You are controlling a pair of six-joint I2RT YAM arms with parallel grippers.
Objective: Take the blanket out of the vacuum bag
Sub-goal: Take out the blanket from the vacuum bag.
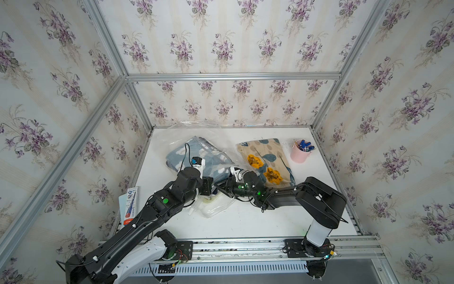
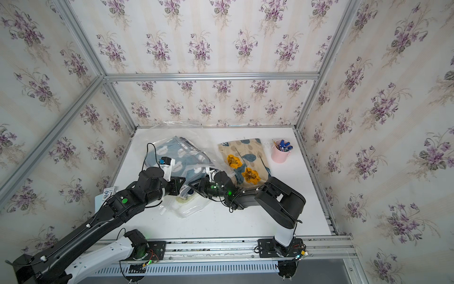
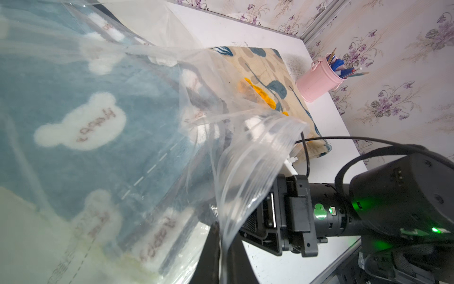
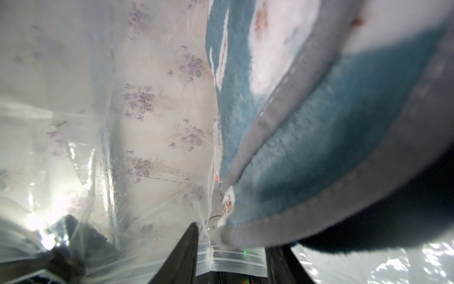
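Two claws meet at the near mouth of the vacuum bag point(image 1: 189, 134), left of centre on the table point(image 1: 245, 221): the left gripper point(image 3: 217, 246) pinched shut on its plastic, the right gripper point(image 4: 232, 242) with jaws apart around the blue blanket's point(image 1: 196, 152) grey hem inside the bag. Farther right lie a floral cloth point(image 1: 266, 159) and a pink pen cup point(image 1: 300, 154).

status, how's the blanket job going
Left gripper shut on the vacuum bag. Right gripper open at the blanket hem. Blanket mostly inside the bag. Floral mat close beside.
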